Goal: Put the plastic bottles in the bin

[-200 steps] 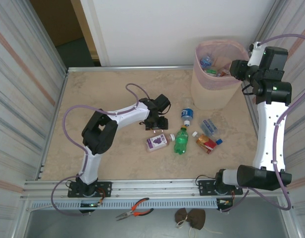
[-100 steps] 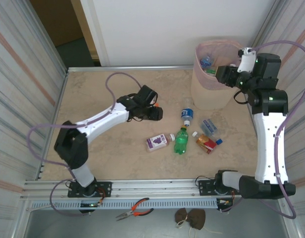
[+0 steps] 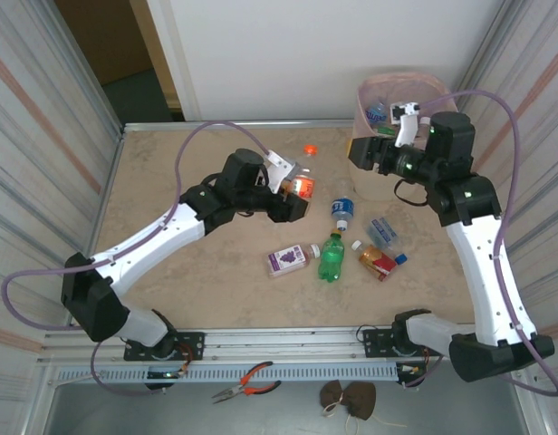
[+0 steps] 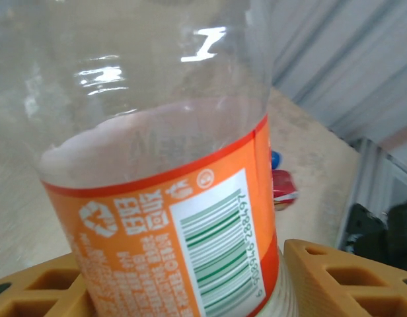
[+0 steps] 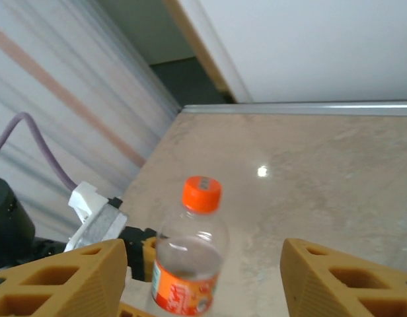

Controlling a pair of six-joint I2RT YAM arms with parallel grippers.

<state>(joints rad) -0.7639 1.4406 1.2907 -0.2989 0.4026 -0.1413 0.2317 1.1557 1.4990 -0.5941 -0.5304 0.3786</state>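
My left gripper (image 3: 295, 192) is shut on a clear bottle (image 3: 303, 184) with an orange label and orange cap, held above the table. In the left wrist view this bottle (image 4: 157, 198) stands between my yellow fingers (image 4: 342, 277). My right gripper (image 3: 362, 154) hangs open in front of the pink bin (image 3: 384, 87), facing that bottle (image 5: 189, 254), which sits apart from its fingers (image 5: 68, 281). On the table lie a blue-labelled clear bottle (image 3: 341, 210), a green one (image 3: 331, 257) and a purple-labelled one (image 3: 291, 260). A red-labelled one (image 3: 377, 261) and a blue-labelled one (image 3: 383, 232) lie further right. Bottles (image 3: 377, 111) lie in the bin.
Corrugated walls (image 3: 43, 181) close both sides and a white wall (image 3: 288, 54) the back. The right arm (image 3: 474, 236) rises along the table's right edge and covers part of the bin. Pliers (image 3: 247, 382) lie below the front rail.
The left arm has lifted the orange-labelled bottle off the table. The right gripper has swung left from over the bin and its jaws have widened.
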